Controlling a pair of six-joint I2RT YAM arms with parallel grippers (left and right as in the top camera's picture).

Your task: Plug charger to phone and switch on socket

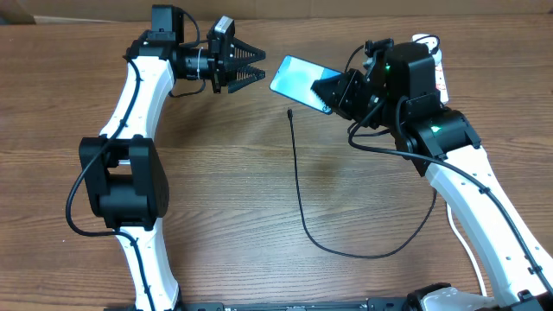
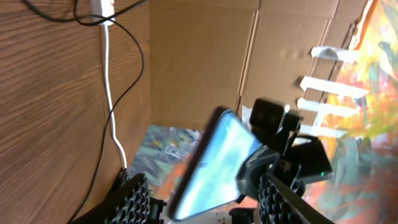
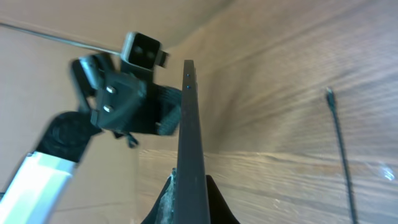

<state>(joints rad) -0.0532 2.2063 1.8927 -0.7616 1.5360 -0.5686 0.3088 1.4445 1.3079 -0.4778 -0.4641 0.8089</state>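
The phone (image 1: 298, 78) is held off the table at the back, its light blue screen lit, tilted with one short end in my right gripper (image 1: 330, 92), which is shut on it. In the right wrist view the phone (image 3: 189, 137) shows edge-on between the two fingers. My left gripper (image 1: 262, 67) stands open just left of the phone's free end, not touching it. Seen from the left wrist, the phone (image 2: 214, 165) lies ahead between the spread fingers (image 2: 134, 199). The charger (image 1: 298, 186) lies loose on the table, its tip (image 1: 289, 112) below the phone. The socket (image 1: 440, 78) is mostly hidden behind the right arm.
The black cable (image 1: 432, 203) loops across the table's middle toward the right arm's forearm. A white cord (image 2: 111, 106) and black wires run over the wood in the left wrist view. Cardboard walls (image 2: 199, 62) close off the back.
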